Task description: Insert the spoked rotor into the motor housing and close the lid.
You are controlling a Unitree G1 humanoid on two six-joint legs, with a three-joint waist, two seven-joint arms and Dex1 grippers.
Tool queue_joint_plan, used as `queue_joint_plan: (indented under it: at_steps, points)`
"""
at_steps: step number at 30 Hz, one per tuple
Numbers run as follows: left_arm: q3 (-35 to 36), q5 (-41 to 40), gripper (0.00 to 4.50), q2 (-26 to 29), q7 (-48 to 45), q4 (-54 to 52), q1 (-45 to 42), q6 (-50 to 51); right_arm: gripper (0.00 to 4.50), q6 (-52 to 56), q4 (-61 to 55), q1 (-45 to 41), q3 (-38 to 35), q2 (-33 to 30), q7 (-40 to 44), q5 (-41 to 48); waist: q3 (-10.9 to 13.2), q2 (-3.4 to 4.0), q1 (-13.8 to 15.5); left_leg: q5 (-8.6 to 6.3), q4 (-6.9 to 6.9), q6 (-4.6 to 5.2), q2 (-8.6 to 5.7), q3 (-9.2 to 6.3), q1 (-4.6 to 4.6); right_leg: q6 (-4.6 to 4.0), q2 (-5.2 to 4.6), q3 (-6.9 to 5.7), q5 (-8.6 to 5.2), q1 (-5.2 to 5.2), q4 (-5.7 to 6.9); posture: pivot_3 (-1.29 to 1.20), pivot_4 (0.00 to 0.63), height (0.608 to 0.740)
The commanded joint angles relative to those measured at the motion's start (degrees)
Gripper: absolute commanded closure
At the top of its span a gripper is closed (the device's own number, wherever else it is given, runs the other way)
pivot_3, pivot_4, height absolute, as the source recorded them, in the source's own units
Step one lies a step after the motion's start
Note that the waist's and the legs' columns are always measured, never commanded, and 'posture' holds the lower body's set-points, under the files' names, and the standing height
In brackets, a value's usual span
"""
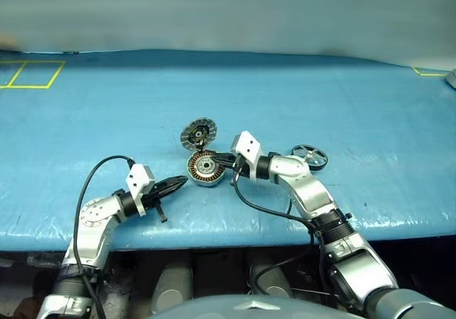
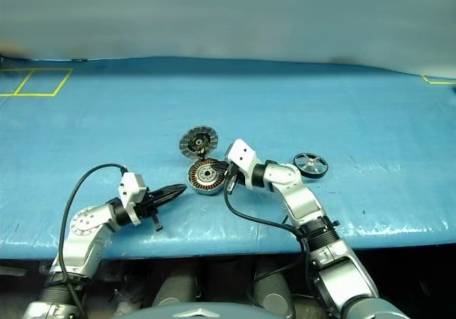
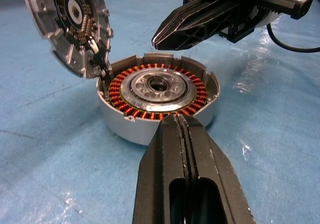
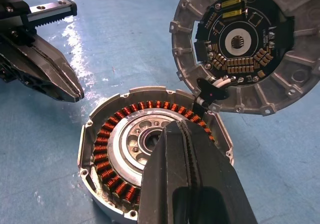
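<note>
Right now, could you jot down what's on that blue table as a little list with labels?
housing: on the table, open, copper windings showing, no rotor inside
lid: hinged up, standing open behind the housing
rotor: flat on the table, apart from the housing, behind the right arm
left claw: shut, empty, beside the housing
right claw: shut, empty, over the housing's rim

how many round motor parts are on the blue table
3: the motor housing at centre, its lid standing open behind it, the spoked rotor lying apart at the right.
</note>
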Motion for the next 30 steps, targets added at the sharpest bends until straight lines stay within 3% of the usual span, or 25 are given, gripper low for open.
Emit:
queue_joint_plan:
  at_steps: [1,18,30]
  points:
    - [1.09,-0.63,4.50,-0.40,0.33,-0.04,0.02,-2.11,4.47,-1.16,0.46,-2.21,-0.23,1.32,-0.78,-0.89,0.00,0.00,-0.01,0.00,0.00,0.00,0.00,0.00,0.01,0.00,0.00,0.00,0.00,0.00,0.01,0.00,0.150,0.740]
    - [0.88,-0.21,4.50,-0.51,1.13,0.01,0.05,-2.79,4.47,-2.60,6.21,-3.79,-0.23,5.49,-1.26,-3.08,0.00,0.01,-0.18,0.00,-0.03,0.00,0.00,0.00,0.00,-0.01,0.00,0.00,0.00,-0.01,0.01,0.00,0.150,0.740]
    - [0.62,0.63,4.50,-0.20,1.84,0.58,-0.54,-3.04,4.47,-2.58,8.11,-2.31,2.85,3.46,-1.65,-8.24,-0.01,0.04,-0.30,0.00,-0.03,-0.01,0.00,0.00,0.06,-0.02,0.00,0.00,-0.01,0.02,0.01,0.00,0.150,0.740]
